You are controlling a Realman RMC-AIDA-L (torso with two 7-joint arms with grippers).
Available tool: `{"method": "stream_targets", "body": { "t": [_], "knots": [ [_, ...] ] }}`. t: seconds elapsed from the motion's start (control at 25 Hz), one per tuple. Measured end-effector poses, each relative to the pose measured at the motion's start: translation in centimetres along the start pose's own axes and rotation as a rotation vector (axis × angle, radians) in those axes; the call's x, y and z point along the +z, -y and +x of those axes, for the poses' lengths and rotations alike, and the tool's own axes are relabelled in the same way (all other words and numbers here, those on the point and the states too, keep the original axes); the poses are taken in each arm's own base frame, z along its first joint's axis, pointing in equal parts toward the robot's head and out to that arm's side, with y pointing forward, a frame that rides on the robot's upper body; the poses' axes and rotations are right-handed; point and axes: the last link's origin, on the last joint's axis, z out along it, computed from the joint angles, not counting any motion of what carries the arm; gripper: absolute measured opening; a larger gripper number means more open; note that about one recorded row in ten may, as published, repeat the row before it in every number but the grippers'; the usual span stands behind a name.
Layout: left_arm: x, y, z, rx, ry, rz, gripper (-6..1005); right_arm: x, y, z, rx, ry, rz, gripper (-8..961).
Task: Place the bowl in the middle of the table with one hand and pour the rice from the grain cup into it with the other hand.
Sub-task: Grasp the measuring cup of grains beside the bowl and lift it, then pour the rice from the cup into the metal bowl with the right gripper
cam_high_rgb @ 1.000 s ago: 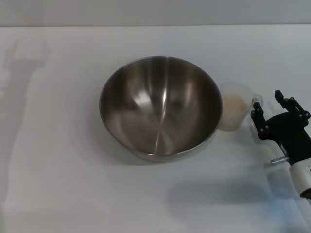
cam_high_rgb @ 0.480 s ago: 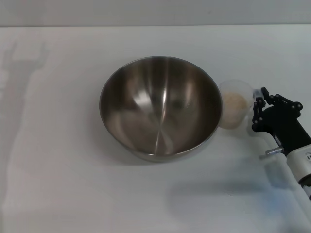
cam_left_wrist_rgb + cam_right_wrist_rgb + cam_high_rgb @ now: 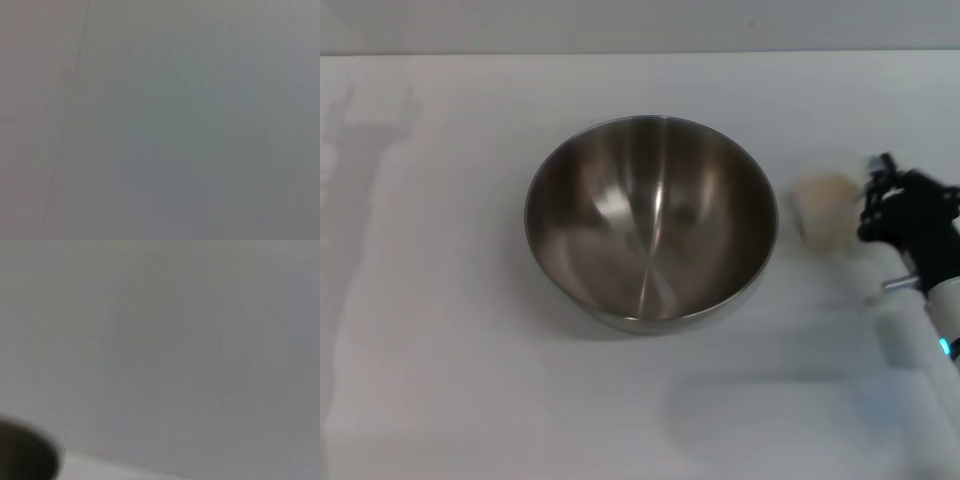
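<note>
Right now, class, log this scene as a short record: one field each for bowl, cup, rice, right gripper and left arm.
bowl: steel bowl, upright mid-table, no rice inside
cup: clear cup, right of the bowl, blurred
rice: pale heap in the cup
right gripper: at the cup's right side; grip unclear
left arm: not in view
table: white

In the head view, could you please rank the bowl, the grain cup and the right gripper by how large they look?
1. The bowl, by far the largest.
2 and 3. The grain cup and the right gripper look close in size; the gripper is partly blurred, so I would not rank them.
</note>
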Motion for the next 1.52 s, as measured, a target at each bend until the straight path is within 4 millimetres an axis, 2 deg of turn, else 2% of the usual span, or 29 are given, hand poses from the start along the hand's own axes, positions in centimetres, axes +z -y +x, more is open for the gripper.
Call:
{"method": "stream_targets", "body": {
  "t": [0.08, 0.12, 0.16, 0.36, 0.52, 0.8, 1.04, 1.16, 1.52],
  "knots": [
    [0.1, 0.0, 0.0, 0.0, -0.001, -0.001, 811, 0.2, 0.7, -1.1, 0.005, 0.069, 0.043, 29],
    [0.1, -0.1, 0.0, -0.001, -0.001, -0.001, 811, 0.5, 1.2, -2.3, -0.008, 0.146, 0.068, 29],
    [0.1, -0.1, 0.0, -0.001, 0.0, -0.001, 811, 0.5, 1.2, -2.3, -0.008, 0.146, 0.068, 29],
    [0.2, -0.4, -0.2, -0.008, 0.006, -0.002, 811, 2.5, 2.0, -5.5, -0.08, 0.326, 0.066, 27],
    [0.2, -1.1, -0.6, 0.022, 0.017, 0.0, 811, 4.5, 1.3, -7.6, -0.195, 0.412, 0.037, 24],
    [0.1, -1.1, -0.6, 0.009, 0.014, 0.011, 811, 7.5, -0.6, -10.3, -0.438, 0.509, -0.04, 20],
    [-0.3, -0.9, -0.4, 0.006, 0.005, 0.018, 811, 8.7, -1.8, -11.2, -0.689, 0.558, -0.069, 20],
    [-0.4, -1.0, -0.3, -0.008, 0.003, 0.018, 811, 8.9, -2.1, -11.2, -0.761, 0.566, -0.07, 19],
    [-0.2, -1.3, -0.2, -0.024, -0.005, 0.009, 811, 8.2, -4.7, -10.6, -1.115, 0.661, -0.155, 19]
  ]
}}
